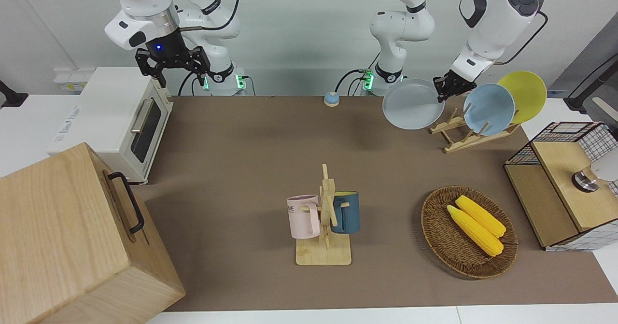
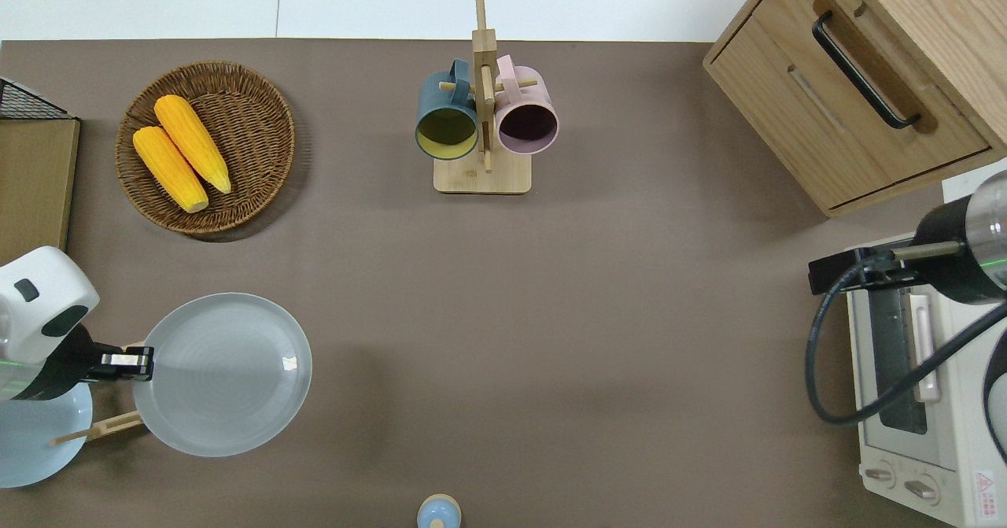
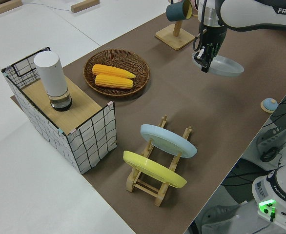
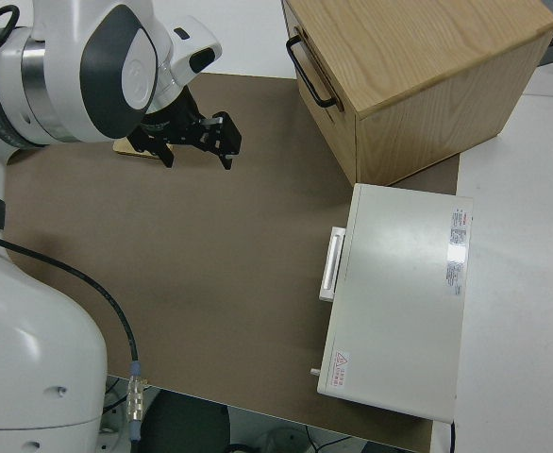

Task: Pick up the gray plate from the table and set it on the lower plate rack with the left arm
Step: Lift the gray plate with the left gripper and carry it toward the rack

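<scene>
Left gripper (image 1: 444, 88) is clamped on the rim of the gray plate (image 1: 413, 104), carrying it in the air above the table (image 1: 251, 160) beside the lower plate rack (image 1: 463, 135); next it probably needs tilting into an empty slot.

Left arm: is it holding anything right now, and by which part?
Yes. The left gripper holds the round pale gray plate by its rim, on the edge toward the left arm's end of the table, lifted clear of it. The right arm is parked.

White jointed arms (image 1: 492, 15), dark gray caps — black cables, silver band
</scene>
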